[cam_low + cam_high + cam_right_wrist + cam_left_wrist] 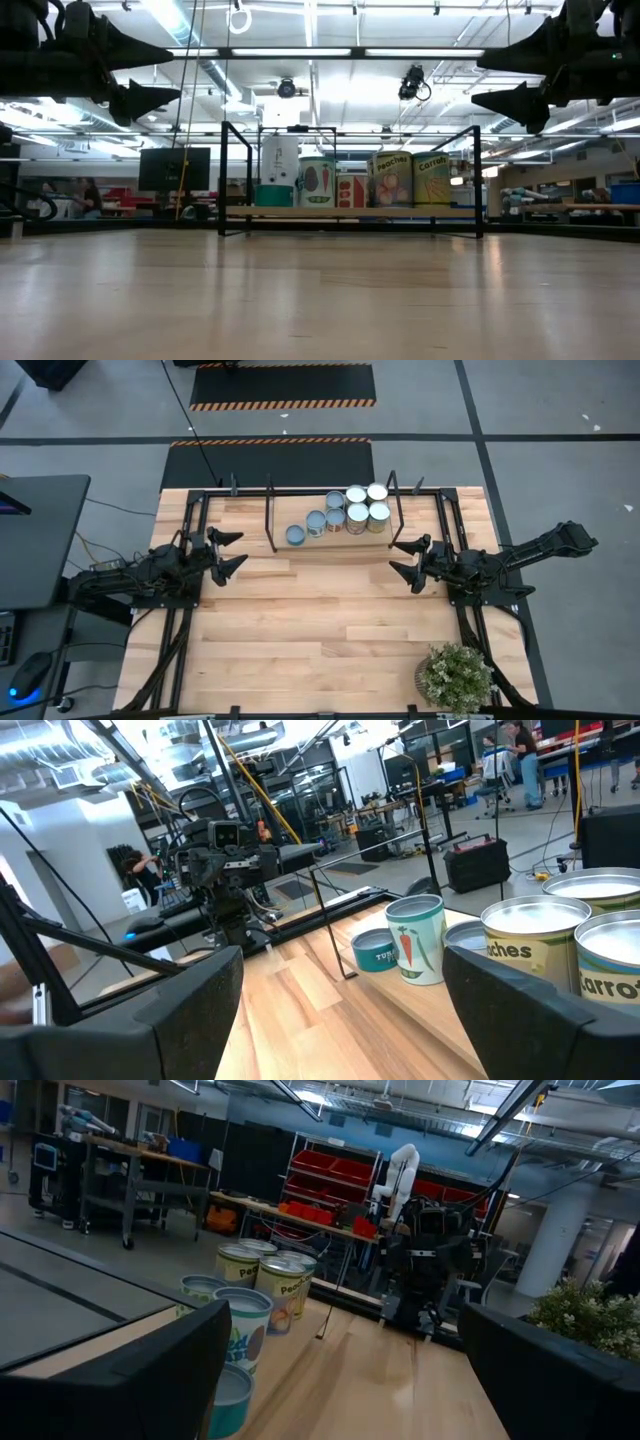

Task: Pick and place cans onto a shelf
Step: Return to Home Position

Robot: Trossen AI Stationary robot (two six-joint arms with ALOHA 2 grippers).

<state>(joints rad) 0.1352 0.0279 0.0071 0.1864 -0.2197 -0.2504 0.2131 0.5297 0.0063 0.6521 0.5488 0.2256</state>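
Several cans (343, 511) stand upright in a cluster on the light wooden shelf (290, 548) with black uprights at the table's far side; a low blue can (296, 536) stands at the cluster's left end. They also show in the low view (345, 180), the left wrist view (255, 1285) and the right wrist view (520, 945). My left gripper (233, 552) is open and empty, raised over the table's left side, left of the shelf. My right gripper (408, 558) is open and empty, raised over the right side, just near of the shelf's right end.
A bushy green potted plant (457, 677) stands at the table's near right corner. The shelf's black uprights (270, 510) and rail (350, 133) rise around the cans. Bare wooden tabletop (320, 620) lies between the arms and toward the near edge.
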